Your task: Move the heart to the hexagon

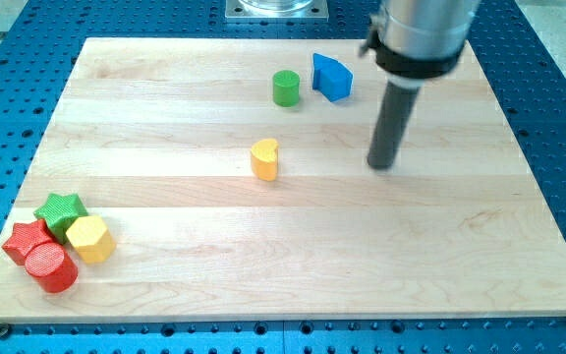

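A yellow heart block [264, 158] stands near the middle of the wooden board [283, 265]. A yellow hexagon block [89, 239] sits at the view's lower left, touching a green star [61, 210] and a red cylinder [51, 267]. My tip [383, 164] rests on the board to the right of the heart, well apart from it, with the dark rod rising to the view's top.
A red star [24, 241] lies left of the red cylinder in the lower-left cluster. A green cylinder [286, 88] and a blue block [331, 77] stand near the board's top edge, above the heart. A blue perforated table [558, 79] surrounds the board.
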`<move>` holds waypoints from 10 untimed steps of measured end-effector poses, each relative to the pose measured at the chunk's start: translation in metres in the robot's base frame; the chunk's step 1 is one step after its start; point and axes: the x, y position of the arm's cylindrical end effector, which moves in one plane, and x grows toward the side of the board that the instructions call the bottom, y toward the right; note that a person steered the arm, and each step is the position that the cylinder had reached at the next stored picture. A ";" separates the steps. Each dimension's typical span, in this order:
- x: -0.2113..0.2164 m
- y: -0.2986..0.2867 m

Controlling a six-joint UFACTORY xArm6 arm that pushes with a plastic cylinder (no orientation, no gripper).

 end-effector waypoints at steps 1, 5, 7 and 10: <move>-0.026 -0.055; -0.001 -0.160; -0.014 -0.089; 0.024 -0.218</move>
